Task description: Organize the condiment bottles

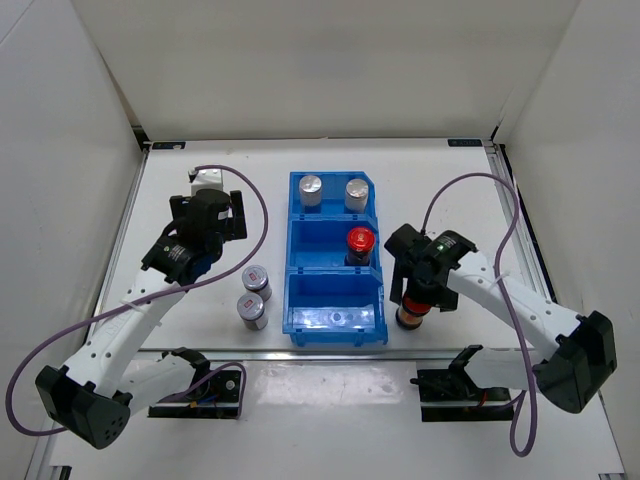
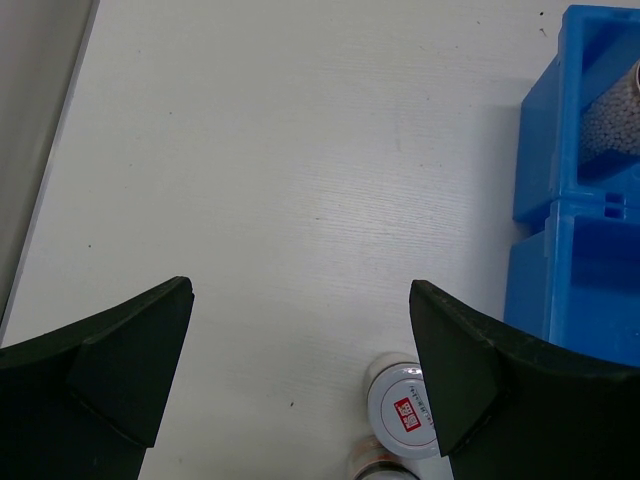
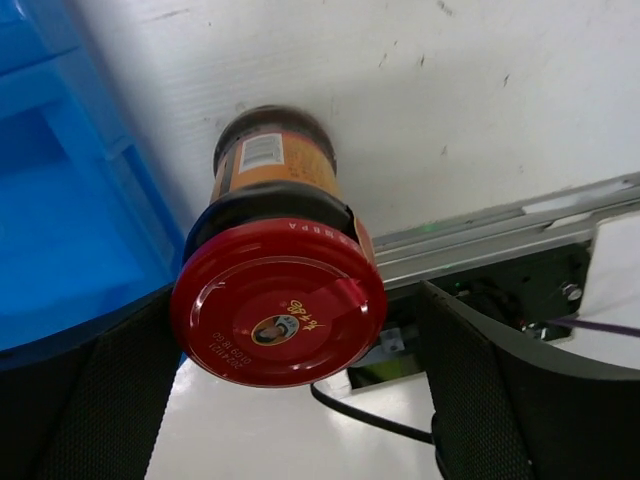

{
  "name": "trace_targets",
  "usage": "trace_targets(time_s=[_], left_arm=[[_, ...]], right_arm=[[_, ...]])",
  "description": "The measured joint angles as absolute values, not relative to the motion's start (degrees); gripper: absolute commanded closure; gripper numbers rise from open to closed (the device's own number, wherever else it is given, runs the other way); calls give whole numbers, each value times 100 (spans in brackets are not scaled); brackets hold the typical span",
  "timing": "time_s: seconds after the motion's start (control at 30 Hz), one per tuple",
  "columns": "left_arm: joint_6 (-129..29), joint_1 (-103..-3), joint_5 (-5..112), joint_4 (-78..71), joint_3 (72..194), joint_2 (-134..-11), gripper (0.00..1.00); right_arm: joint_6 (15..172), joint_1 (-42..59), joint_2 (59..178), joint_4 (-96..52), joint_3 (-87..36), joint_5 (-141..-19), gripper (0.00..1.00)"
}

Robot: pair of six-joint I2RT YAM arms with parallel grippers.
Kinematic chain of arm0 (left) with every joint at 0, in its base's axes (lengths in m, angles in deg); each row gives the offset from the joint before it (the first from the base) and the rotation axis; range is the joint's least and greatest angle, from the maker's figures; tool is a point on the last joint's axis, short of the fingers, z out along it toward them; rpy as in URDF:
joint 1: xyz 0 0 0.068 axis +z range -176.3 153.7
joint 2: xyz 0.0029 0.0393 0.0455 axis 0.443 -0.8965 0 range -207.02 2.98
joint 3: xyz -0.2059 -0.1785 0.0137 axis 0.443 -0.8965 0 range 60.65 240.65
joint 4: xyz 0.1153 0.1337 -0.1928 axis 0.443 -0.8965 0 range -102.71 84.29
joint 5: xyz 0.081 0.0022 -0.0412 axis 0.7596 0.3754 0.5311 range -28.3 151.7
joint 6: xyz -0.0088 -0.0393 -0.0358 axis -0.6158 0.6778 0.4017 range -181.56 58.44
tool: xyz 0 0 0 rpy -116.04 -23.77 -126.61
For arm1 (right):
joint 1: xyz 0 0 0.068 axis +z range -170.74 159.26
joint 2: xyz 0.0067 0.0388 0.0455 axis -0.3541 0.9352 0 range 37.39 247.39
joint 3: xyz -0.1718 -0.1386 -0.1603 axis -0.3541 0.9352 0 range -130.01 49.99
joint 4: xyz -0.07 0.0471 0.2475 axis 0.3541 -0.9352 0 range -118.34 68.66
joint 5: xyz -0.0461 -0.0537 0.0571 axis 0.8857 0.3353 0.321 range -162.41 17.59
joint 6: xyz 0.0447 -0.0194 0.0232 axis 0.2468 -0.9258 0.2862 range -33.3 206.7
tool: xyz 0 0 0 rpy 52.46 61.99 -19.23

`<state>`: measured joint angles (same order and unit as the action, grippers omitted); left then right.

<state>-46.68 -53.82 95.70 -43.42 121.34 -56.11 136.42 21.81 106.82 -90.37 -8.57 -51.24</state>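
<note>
The blue bin [image 1: 298, 300] sits mid-table. Two silver-capped bottles [image 1: 312, 188] [image 1: 357, 192] stand in its far compartment. A dark red-capped bottle [image 1: 360, 243] stands in the middle one. A second dark red-capped bottle [image 1: 412, 312] stands on the table right of the bin. My right gripper [image 1: 415, 298] is open around it. In the right wrist view, its fingers flank the red cap [image 3: 278, 303], with a gap on the right side. Two grey silver-capped bottles [image 1: 257, 278] [image 1: 252, 309] stand left of the bin. My left gripper [image 1: 212, 225] is open and empty above the table beyond them.
The bin's near compartment [image 1: 335, 318] holds nothing. A metal rail [image 1: 330, 353] runs along the table's front edge, close to the right gripper. White walls enclose the table on three sides. In the left wrist view, one grey bottle's cap [image 2: 405, 415] lies by the right finger.
</note>
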Motion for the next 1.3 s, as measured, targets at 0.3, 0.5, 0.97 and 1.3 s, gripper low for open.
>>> trace_targets(time_s=[0.3, 0.5, 0.97, 1.3], left_arm=[[-4712, -5382, 9568, -4342, 12134, -5611, 0], [-4712, -5382, 9568, -4342, 12134, -5611, 0], [-4712, -5382, 9565, -4342, 12134, -5611, 0], [-4714, -5382, 9563, -4342, 12134, -5611, 0]], right_arm=[[14107, 2181, 10448, -8812, -481, -5520, 61], [14164, 2181, 10278, -9363, -800, -5227, 95], [12175, 2913, 11288, -9031, -4920, -4302, 100], [10955, 3921, 14315, -8054, -6295, -4840, 100]])
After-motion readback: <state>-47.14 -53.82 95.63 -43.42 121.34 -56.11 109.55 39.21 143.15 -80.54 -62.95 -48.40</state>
